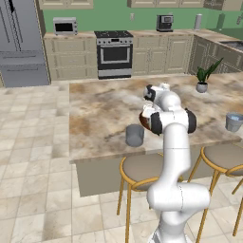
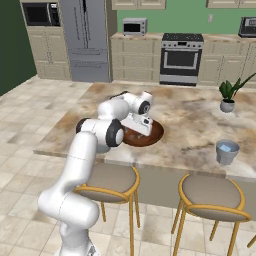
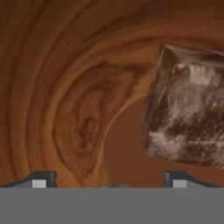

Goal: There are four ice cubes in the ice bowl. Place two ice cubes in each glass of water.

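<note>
One ice cube [image 3: 188, 107], translucent, lies in the ice bowl [image 3: 65, 87], beside the wide-open, empty fingers [image 3: 39, 179]. Two glasses of water [image 1: 135, 135] [image 1: 234, 122] stand well apart on the surface [image 1: 99, 109].

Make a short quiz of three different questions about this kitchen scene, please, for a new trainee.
1. True or false: the tool is inside the ice bowl, jaws wide apart.
2. Multiple choice: in the hand view, the ice cube lies (A) between the fingertips, (B) above and to the right of them, (C) outside the bowl.
3. Fill in: in the left base view, one glass stands near the counter's front edge; the other glass stands nearer the ____.

Key: 1 true. 2 B. 3 potted plant.
</note>
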